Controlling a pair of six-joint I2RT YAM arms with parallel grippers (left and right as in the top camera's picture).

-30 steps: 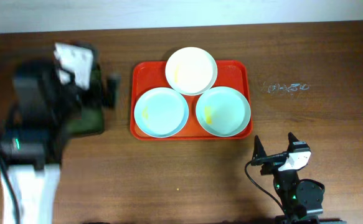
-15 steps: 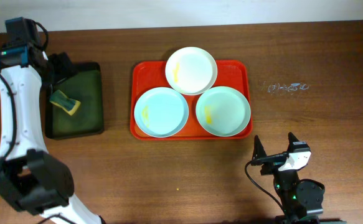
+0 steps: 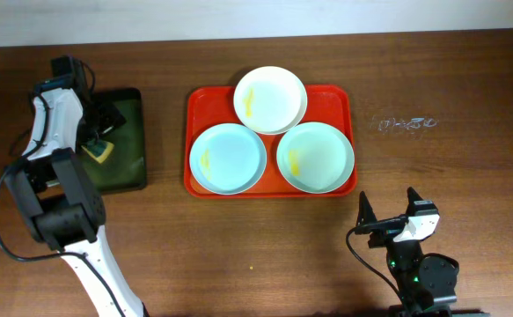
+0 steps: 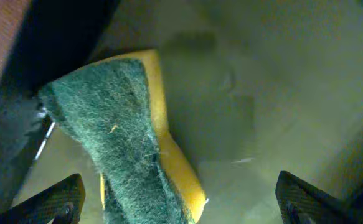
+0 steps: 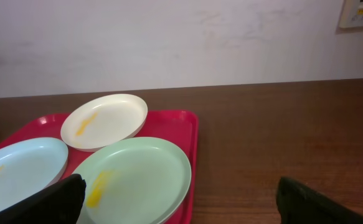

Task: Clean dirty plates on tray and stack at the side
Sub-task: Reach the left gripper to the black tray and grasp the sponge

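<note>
surface: brown wooden table (image 3: 247,255)
left gripper (image 4: 184,205): released, empty
sponge (image 4: 128,149): ahead, off-centre toward one fingertip, in dark tray (image 3: 128,172)
risk: closing may pinch only an edge; sponge slips

Three plates (image 3: 228,158) fill red tray (image 3: 345,99), white plate (image 3: 270,99) overlapping other two: small gap between those two. Bare table (image 3: 441,185) right of tray and in front; narrow bare strip toward dark tray (image 3: 128,167).

three plates (image 3: 270,99), two trays (image 3: 335,101), one sponge (image 3: 98,151)
</note>
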